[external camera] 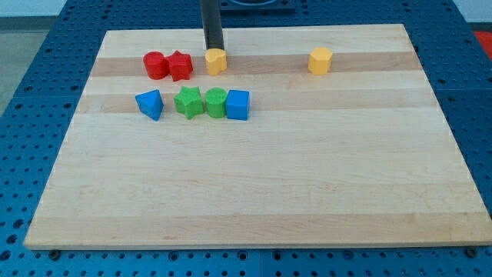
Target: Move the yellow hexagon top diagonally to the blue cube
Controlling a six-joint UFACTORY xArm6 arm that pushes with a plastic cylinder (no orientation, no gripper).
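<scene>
My tip (213,49) is at the view's top, touching the top-left edge of a yellow heart-shaped block (216,61). That block sits up and slightly left of the blue cube (238,105). A second yellow block (320,60), hexagon-like, lies further to the view's right in the same row. The second of the two yellow blocks is the hexagon.
A red cylinder (155,65) and a red star (180,65) sit left of the tip. A blue triangle (151,103), a green star (187,101) and a green cylinder (215,102) line up left of the blue cube. The wooden board (254,192) has its top edge just behind the tip.
</scene>
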